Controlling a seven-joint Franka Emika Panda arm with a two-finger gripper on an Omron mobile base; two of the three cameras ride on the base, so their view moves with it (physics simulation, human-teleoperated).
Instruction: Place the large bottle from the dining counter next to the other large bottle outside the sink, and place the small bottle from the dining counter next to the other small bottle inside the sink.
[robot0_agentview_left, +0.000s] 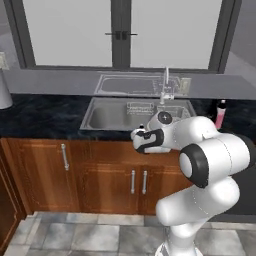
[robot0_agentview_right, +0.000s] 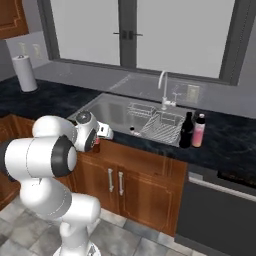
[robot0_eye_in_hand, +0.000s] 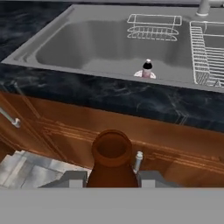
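End effector (robot0_eye_in_hand: 111, 177) is clamped on the small bottle (robot0_eye_in_hand: 111, 162), brown neck sticking up btwn the two fingertips (robot0_eye_in_hand: 70, 178) w/ its open mouth facing the cam in the hand view. It's hanging in front of the wood cabinets (robot0_agentview_left: 100, 175), just below the edge of the black surface (robot0_eye_in_hand: 87, 89), not over the sink (robot0_eye_in_hand: 65, 48) yet. In the right base view you can just see a bit of the bottle peeking out under the wrist, near the cabinet top. Inside the sink there's another small bottle (robot0_eye_in_hand: 147, 70) standing upright on the basin floor, close to the front wall, w/ a wire rack (robot0_eye_in_hand: 154, 27) behind it and a dish rack (robot0_agentview_right: 162, 126) on the right side. Faucet (robot0_agentview_right: 163, 90) sits at the back rim. Right of the sink on the surface: a dark large bottle (robot0_agentview_right: 186, 130) and a pink bottle (robot0_agentview_right: 199, 131) just beside each other, both upright. Paper towel roll (robot0_agentview_right: 25, 72) far left.
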